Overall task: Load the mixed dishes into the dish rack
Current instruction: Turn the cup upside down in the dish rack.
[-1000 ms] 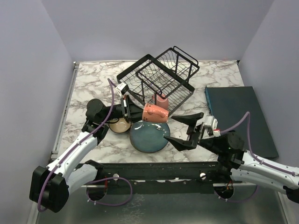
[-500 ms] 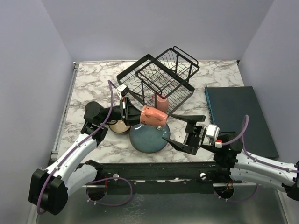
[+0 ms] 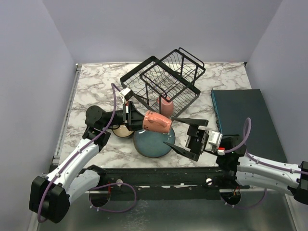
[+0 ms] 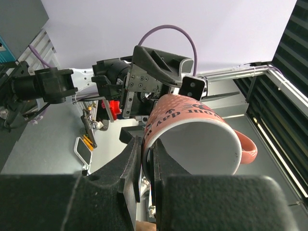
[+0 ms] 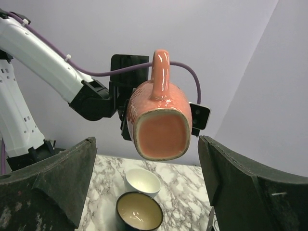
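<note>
Above the blue plate [image 3: 153,140], clear of the counter [image 3: 96,82], a pink mug [image 3: 157,121] hangs on its side. Its long axis runs roughly left to right across the workspace, with the mouth toward the left arm and the flat base toward the right arm. The right wrist view shows the handle on top.

The left tool [image 3: 139,120] pinches the mug by its rim, one finger inside the white interior and one outside, pressed close on the wall. The right tool [image 3: 171,131] sits just beyond the base, apart from it. Its fingers are spread wide, one on the far side and one on the near side of the line the mug lies along. The base faces squarely into that gap, so the mug looks lined up for a handover. The right tool would need to advance along the mug's axis and close across its body.

Both tools are close to the mug, but only the left one touches it. The dish rack [image 3: 163,79] stands just behind the mug, farther from the arms, with a second pink mug [image 3: 166,106] upside down at its near edge. Two small bowls, a white one [image 5: 142,182] and a dark one [image 5: 139,211], rest on the counter below.
</note>
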Tool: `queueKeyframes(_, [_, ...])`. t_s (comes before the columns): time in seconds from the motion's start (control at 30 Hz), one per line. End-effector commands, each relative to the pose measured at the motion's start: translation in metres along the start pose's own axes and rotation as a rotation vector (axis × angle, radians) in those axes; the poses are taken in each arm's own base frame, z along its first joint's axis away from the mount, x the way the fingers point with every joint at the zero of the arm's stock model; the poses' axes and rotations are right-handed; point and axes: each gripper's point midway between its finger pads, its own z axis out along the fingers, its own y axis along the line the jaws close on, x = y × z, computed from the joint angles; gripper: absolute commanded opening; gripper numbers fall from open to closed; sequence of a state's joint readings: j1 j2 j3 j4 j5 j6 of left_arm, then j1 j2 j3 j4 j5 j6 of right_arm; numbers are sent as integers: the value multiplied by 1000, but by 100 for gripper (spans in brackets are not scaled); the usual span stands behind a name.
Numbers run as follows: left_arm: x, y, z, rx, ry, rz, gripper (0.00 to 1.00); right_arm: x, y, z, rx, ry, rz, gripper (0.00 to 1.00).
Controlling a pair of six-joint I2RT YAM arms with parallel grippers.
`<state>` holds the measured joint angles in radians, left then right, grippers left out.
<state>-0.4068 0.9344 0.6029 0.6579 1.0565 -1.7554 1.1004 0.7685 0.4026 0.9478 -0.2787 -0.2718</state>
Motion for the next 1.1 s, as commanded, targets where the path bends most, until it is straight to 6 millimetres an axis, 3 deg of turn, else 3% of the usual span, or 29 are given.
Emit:
queueKeyframes(0.0, [10, -16, -4, 38, 29, 57, 0, -31, -4, 14, -13, -115, -57, 92])
queueKeyframes(0.37, [13, -16, -5, 38, 38, 55, 0, -41, -6, 31, -30, -183, -90, 92])
queueKeyframes(1.07, [22, -33, -7, 61, 54, 68, 0, -45, 5, 34, -65, -295, -76, 85])
